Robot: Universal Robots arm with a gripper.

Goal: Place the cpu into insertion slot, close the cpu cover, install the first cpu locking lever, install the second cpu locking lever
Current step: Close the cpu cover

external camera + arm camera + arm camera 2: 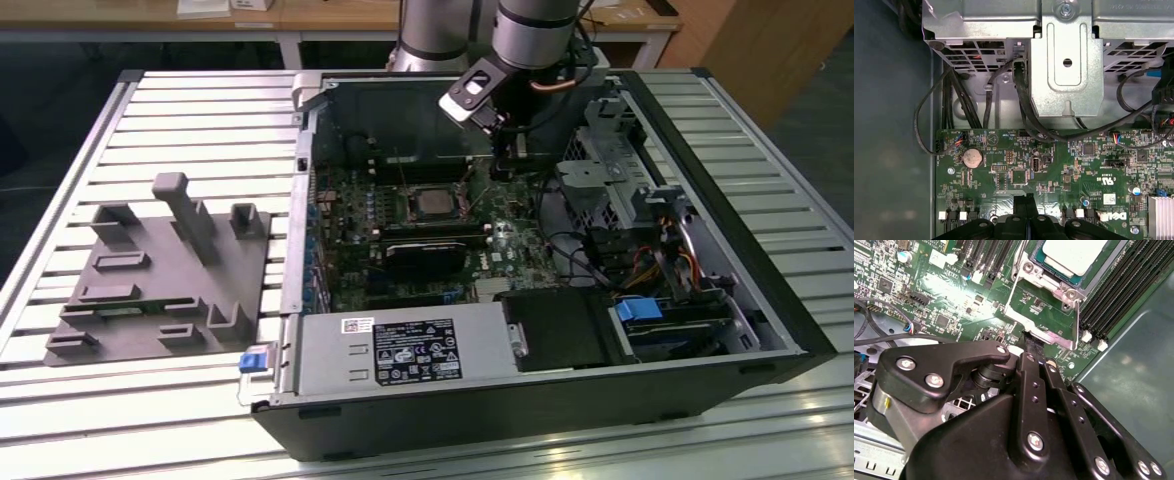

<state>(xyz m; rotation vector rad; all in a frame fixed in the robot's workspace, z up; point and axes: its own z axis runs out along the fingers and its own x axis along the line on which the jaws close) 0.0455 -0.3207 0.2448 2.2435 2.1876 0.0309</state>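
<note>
In the exterior view the cpu point(430, 201) lies flat in its socket on the green motherboard point(354, 215) inside the open computer case. Its pale silvery top point(1074, 254) is clear of the cpu cover point(1068, 286), which is open. The cover stands swung out from the socket, ending in a silvery bar point(1048, 334). My gripper point(501, 168) hangs just to the exterior view's right of the socket. Its black fingertips point(1030, 339) are pressed together at that bar; I cannot tell whether they touch it. The gripper point(1026, 200) is shut with nothing between its fingers.
A black heatsink block point(420, 256) sits on the board in front of the socket. A metal drive cage point(601, 170) and cables point(627, 265) fill the case's right side, and a power supply point(400, 350) sits in front. A grey fixture tray point(160, 270) lies on the slatted table point(80, 140).
</note>
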